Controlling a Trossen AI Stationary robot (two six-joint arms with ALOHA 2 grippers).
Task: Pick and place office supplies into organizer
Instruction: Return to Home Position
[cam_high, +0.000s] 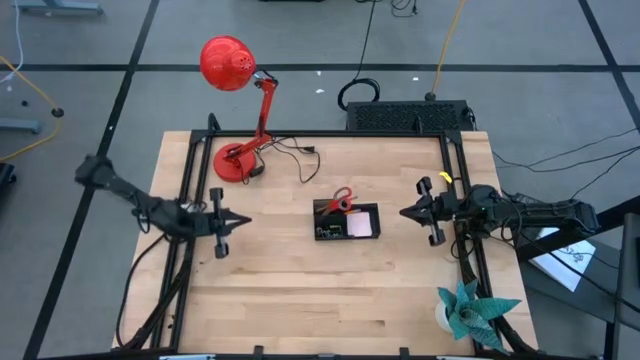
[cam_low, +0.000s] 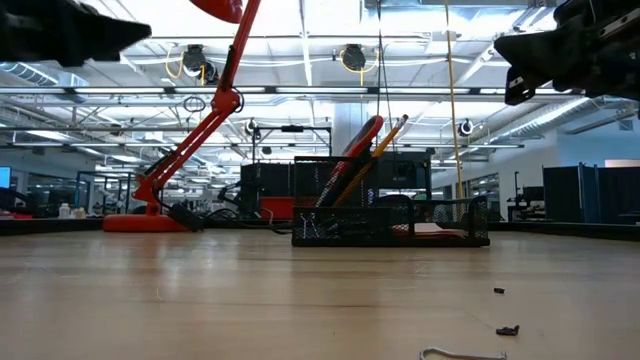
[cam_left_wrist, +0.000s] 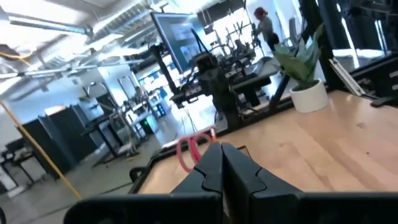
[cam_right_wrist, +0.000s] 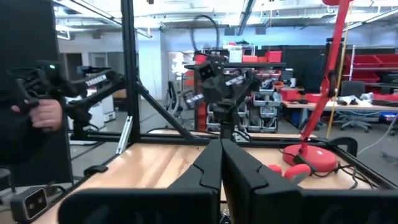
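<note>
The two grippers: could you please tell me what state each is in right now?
Left gripper: closed, empty, over the left of the table.
Right gripper: closed, empty, over its right edge.

1. The black mesh desk organizer (cam_high: 350, 224) stands mid-table. Red-handled scissors (cam_high: 341, 199) and orange pencils (cam_low: 385, 145) stick up from its lamp-side end, barring a low pass there.
2. Bare wood lies open on both sides of it, up to the left gripper (cam_high: 243, 220) and right gripper (cam_high: 404, 213), each with fingers pressed together.
3. The red desk lamp (cam_high: 238, 160) and its black cable (cam_high: 300, 158) crowd the back left.
4. A teal paper plant (cam_high: 472, 310) fills the front right corner.
5. Tiny black clips (cam_low: 508, 329) dot the otherwise open front strip.
</note>
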